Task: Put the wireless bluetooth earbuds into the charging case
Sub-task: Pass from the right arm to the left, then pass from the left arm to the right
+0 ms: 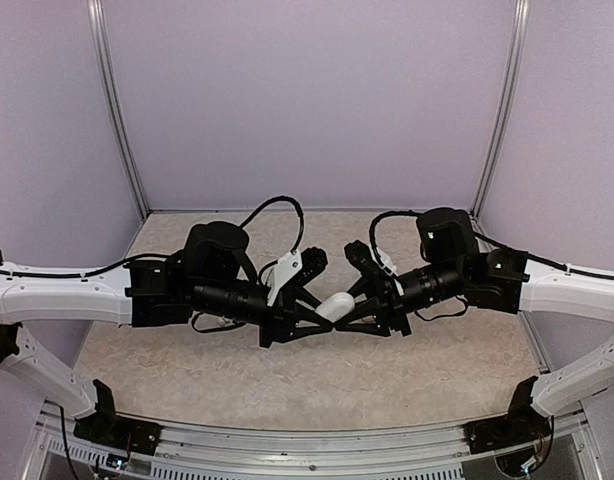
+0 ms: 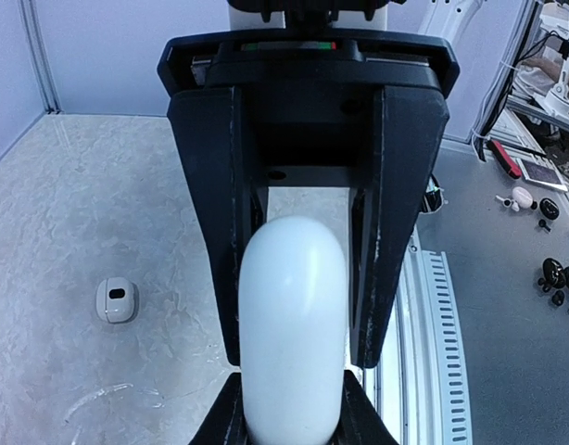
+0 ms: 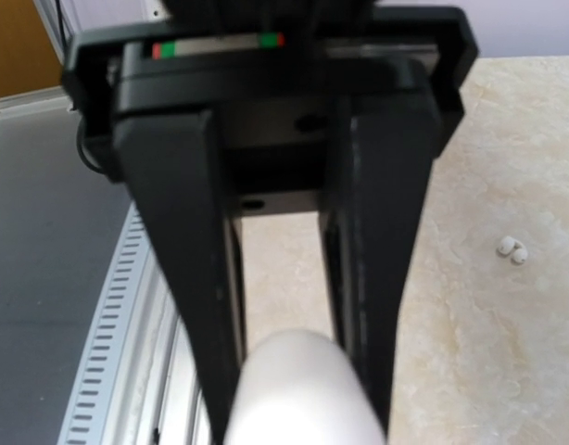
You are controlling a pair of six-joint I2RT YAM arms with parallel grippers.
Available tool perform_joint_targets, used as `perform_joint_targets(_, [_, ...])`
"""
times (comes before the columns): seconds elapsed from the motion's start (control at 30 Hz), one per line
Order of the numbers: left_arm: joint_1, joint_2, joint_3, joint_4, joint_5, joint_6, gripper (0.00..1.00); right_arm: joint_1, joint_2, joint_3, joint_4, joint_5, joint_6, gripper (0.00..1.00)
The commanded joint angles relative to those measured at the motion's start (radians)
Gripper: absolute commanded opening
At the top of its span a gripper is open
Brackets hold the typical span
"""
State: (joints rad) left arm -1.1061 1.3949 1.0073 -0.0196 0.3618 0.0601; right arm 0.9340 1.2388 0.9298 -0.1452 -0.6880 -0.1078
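Both arms reach inward, high and level, claws meeting tip to tip at mid-counter (image 1: 287,385). Left claw (image 1: 315,314) is clenched on a white oval object (image 1: 335,306). Right claw (image 1: 357,312) flanks its other end; grip cannot be told. Charging case (image 2: 118,299) lies on the counter, well apart from the left claw. Earbuds (image 3: 512,248) lie together, apart from the right claw.

Centre's blocked: left gripper (image 1: 313,320) and right gripper (image 1: 357,314) sit nose to nose, white oval object (image 1: 335,306) bridging them, arms barring the table (image 1: 317,390) side to side. Open surface in front and beyond, walls (image 1: 307,100) hemming three sides. Down there the charging case (image 2: 116,299) lies alone, reachable all round; the earbuds (image 3: 512,248) likewise, the pair touching.
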Motion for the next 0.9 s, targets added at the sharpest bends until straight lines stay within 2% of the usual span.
perform_joint_targets(0.0, [0.007, -0.036, -0.008, 0.051, 0.024, 0.003, 0.10, 0.012, -0.007, -0.003, -0.006, -0.001, 0.004, 0.35])
perform_joint_targets(0.27, [0.006, -0.022, -0.005, 0.041, 0.025, 0.010, 0.09, 0.012, -0.007, 0.011, 0.007, -0.015, 0.004, 0.33])
perform_joint_targets(0.63, [0.005, -0.007, -0.001, 0.023, 0.044, 0.023, 0.09, 0.012, -0.009, 0.015, 0.010, -0.016, 0.010, 0.37])
perform_joint_targets(0.87, [0.005, -0.010, -0.005, 0.023, 0.046, 0.033, 0.09, 0.012, -0.015, 0.013, 0.009, -0.014, 0.005, 0.31])
